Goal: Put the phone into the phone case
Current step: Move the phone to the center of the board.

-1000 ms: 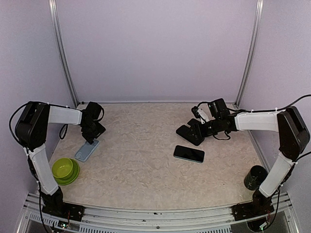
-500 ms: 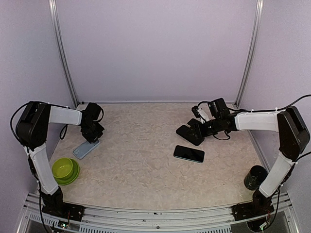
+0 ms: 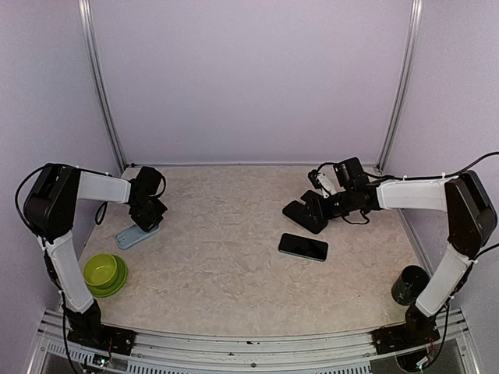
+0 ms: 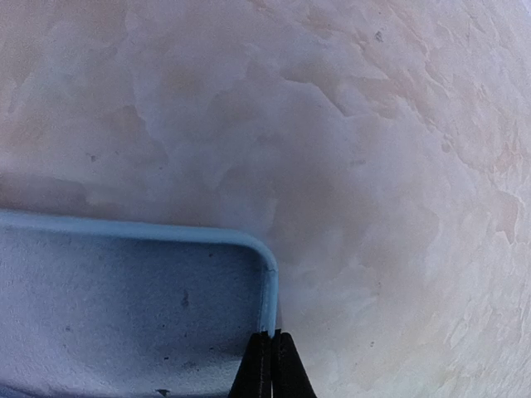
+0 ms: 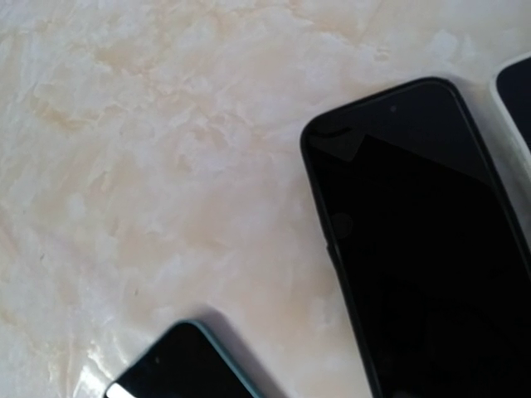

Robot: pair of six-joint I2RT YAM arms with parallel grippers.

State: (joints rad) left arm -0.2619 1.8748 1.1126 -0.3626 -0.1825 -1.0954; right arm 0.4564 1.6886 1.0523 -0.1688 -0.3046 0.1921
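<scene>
The left arm (image 3: 101,185) rises from the near left corner of the desk (image 3: 234,257), goes along the left edge and bends down. Its left pincer (image 4: 270,369) points at the desk, with both fingers squeezed together on the rim of the phone case (image 4: 124,315). The right arm (image 3: 409,195) reaches in from the right edge, toward the far side. Its right pincer (image 3: 305,216) sits low, fingers apart.

The desk (image 3: 234,273) has a pale, marbled beige top. A light blue phone case (image 3: 134,235) sits near its left edge, with a green bowl (image 3: 105,273) nearer the front. Right of centre lies the phone (image 3: 302,246), screen dark, and a black handset (image 5: 415,232) lies just beside it. A black cup (image 3: 409,284) stands at the front right corner.
</scene>
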